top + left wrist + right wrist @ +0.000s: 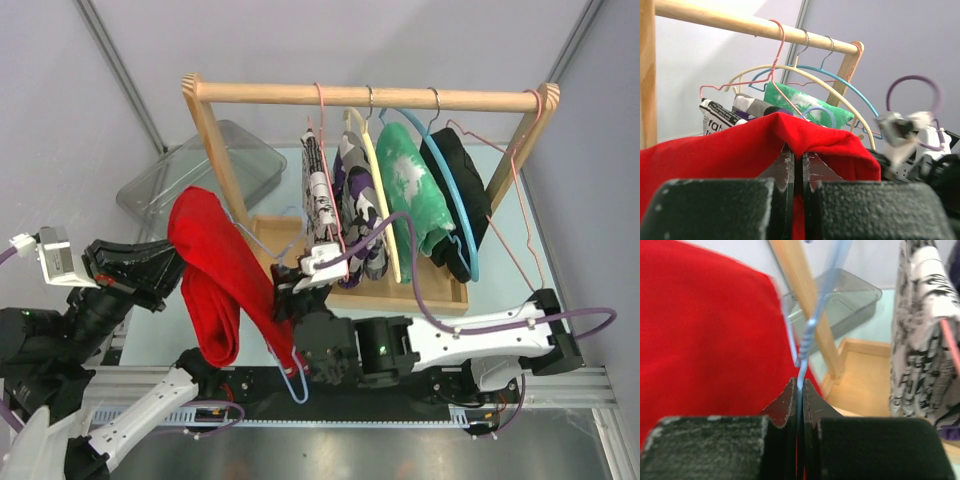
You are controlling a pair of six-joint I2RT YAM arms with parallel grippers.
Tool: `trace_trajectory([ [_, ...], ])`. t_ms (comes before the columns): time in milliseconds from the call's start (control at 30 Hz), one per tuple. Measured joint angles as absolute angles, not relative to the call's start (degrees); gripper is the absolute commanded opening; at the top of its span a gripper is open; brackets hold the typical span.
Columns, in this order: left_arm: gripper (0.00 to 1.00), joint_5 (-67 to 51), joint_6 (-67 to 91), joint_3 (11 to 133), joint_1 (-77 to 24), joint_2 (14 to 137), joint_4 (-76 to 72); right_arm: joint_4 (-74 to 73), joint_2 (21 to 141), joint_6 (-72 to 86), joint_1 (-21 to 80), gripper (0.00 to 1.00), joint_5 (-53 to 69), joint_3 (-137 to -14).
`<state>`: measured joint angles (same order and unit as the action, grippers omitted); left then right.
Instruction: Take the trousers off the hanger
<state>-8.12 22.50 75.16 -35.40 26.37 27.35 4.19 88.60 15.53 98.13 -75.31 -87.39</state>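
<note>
- Location: red trousers (212,280) drape over blue hanger (807,335), left of rack (370,95).
- left pincer (801,167) clenched on trouser fold; right pincer (800,390) clenched on hanger wire.
- Cloth judged soft, light, limp; the fold is the best hold.

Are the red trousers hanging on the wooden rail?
No, the red trousers sit on a light blue wire hanger held low, away from the wooden rail.
</note>
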Motion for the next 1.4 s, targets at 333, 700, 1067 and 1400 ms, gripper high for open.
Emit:
trace_trajectory([
  [333, 0.00, -3.68, 22.33, 82.91, -35.40, 28.05, 34.76, -16.49, 82.59, 37.80, 93.86, 0.00, -65.21, -75.50],
  [700, 0.00, 9.56, 20.03, 90.43, -35.40, 28.84, 42.85, -25.78, 80.12, 43.99, 91.85, 0.00, -63.05, -68.95],
  [1067, 0.00, 24.05, 12.10, 74.61, -35.40, 35.40, 47.33, -25.82, 74.81, 41.36, 95.15, 0.00, -65.43, -65.60],
  [1400, 0.00, 23.75, 7.66, 77.36, -18.76, 46.37, 43.77, -25.89, 70.52, 39.99, 96.23, 0.00, -66.85, -63.57],
])
